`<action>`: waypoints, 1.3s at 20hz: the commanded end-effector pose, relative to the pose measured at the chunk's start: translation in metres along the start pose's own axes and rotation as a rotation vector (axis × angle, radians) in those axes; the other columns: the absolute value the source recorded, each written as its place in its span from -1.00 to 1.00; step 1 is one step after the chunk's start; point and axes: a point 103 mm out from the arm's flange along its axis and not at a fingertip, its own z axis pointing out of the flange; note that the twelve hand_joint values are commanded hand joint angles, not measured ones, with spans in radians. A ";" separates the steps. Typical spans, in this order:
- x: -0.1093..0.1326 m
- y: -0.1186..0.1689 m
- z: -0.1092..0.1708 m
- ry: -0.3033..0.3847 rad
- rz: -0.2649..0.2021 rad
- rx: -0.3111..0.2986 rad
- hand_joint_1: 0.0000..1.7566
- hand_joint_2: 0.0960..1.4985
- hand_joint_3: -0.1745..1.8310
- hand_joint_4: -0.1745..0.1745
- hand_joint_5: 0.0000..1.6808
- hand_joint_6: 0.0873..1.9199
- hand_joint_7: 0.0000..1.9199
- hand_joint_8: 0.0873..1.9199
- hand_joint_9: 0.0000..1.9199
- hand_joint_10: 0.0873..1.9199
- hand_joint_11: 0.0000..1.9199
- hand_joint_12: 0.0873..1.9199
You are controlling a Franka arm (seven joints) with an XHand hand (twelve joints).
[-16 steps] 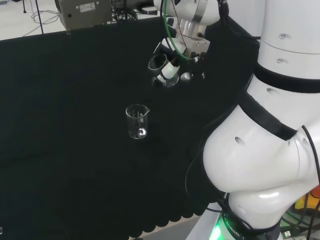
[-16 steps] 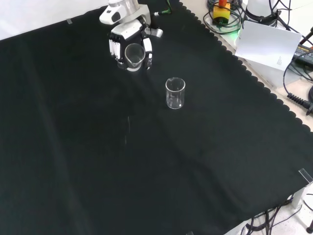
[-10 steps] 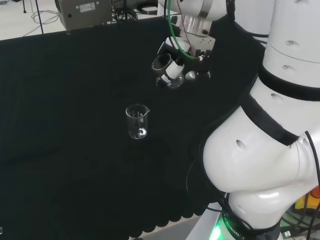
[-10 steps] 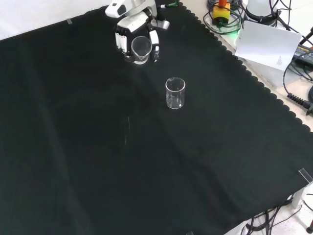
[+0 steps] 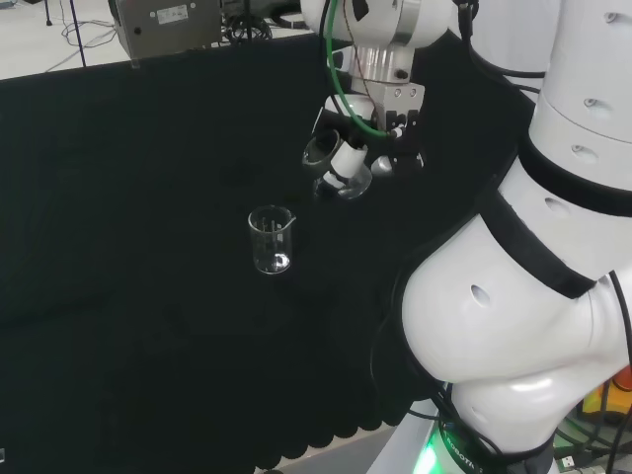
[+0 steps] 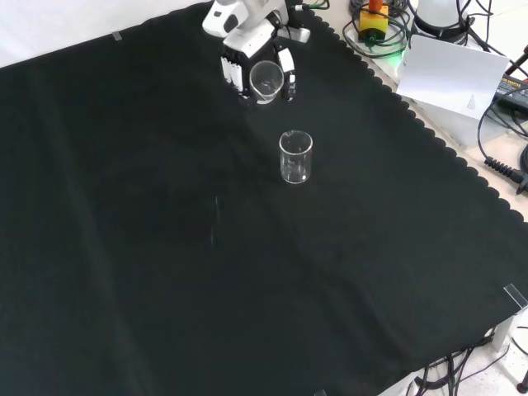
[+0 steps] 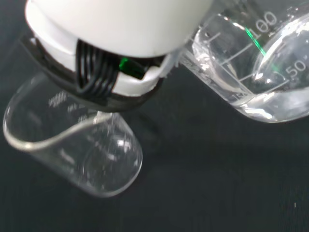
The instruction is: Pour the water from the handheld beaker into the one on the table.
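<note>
Stretching across the counter (image 6: 165, 272), the black cloth is matte, faintly creased, and scalloped along the counter's right-hand edge in the front view. My arm (image 5: 513, 296) is the next biggest thing: smooth, glossy white links with rounded shells and black bands at the joints, standing at the right of the head view.

My hand (image 6: 247, 51) is black and white, hard-shelled, with ribbed black cabling showing at its underside in the wrist view. It hangs above the cloth near the counter's far edge in the front view, towards the far right corner. Its fingers (image 6: 286, 68) are curled round the handheld beaker (image 6: 266, 80), a clear cylindrical glass with a thin rim and printed white graduation marks. In the head view that beaker (image 5: 341, 170) is tilted, its mouth turned towards the left of the view. The wrist view shows its rounded base (image 7: 263, 77) close up, with clear water pooled against the lower wall.

Smallest is the beaker on the counter (image 6: 295, 157), also clear glass, upright, cylindrical, with a small pouring lip on its rim. It stands alone on the cloth, nearer the counter's middle than my hand and apart from it. In the head view it (image 5: 271, 240) sits below and left of the held glass. I cannot tell what it holds.
</note>
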 end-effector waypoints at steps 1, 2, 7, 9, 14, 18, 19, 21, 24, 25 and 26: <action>0.015 -0.004 0.008 -0.073 -0.005 0.098 0.76 -0.29 -0.22 -1.00 0.75 -0.99 0.55 -0.72 0.73 -0.97 0.22 -0.25; 0.018 -0.003 0.008 -0.091 -0.009 0.110 0.76 -0.29 -0.22 -1.00 0.75 -1.00 0.55 -0.72 0.72 -0.96 0.22 -0.25; 0.031 0.001 0.007 -0.181 -0.028 0.166 0.76 -0.30 -0.22 -1.00 0.76 -1.00 0.55 -0.70 0.69 -0.89 0.22 -0.24; 0.037 0.003 0.007 -0.210 -0.029 0.193 0.76 -0.29 -0.22 -1.00 0.75 -1.00 0.55 -0.70 0.69 -0.89 0.22 -0.24; 0.045 0.007 0.009 -0.265 -0.028 0.247 0.76 -0.29 -0.22 -1.00 0.75 -1.00 0.54 -0.70 0.69 -0.88 0.22 -0.24; 0.047 0.008 0.009 -0.311 -0.009 0.284 0.76 -0.30 -0.22 -1.00 0.75 -1.00 0.54 -0.70 0.69 -0.88 0.22 -0.24; 0.048 0.008 0.008 -0.324 -0.005 0.294 0.76 -0.30 -0.21 -1.00 0.75 -1.00 0.54 -0.70 0.69 -0.88 0.22 -0.23; 0.050 0.008 0.008 -0.348 0.002 0.306 0.76 -0.30 -0.21 -1.00 0.75 -0.99 0.54 -0.69 0.69 -0.88 0.22 -0.23; 0.054 0.009 0.008 -0.379 0.011 0.332 0.76 -0.30 -0.21 -1.00 0.75 -0.99 0.54 -0.69 0.69 -0.88 0.22 -0.23; 0.055 0.009 0.008 -0.388 0.016 0.342 0.76 -0.30 -0.21 -1.00 0.75 -0.99 0.54 -0.69 0.69 -0.87 0.22 -0.23; 0.057 0.010 0.008 -0.397 0.019 0.353 0.76 -0.30 -0.21 -1.00 0.75 -0.99 0.54 -0.69 0.69 -0.87 0.22 -0.23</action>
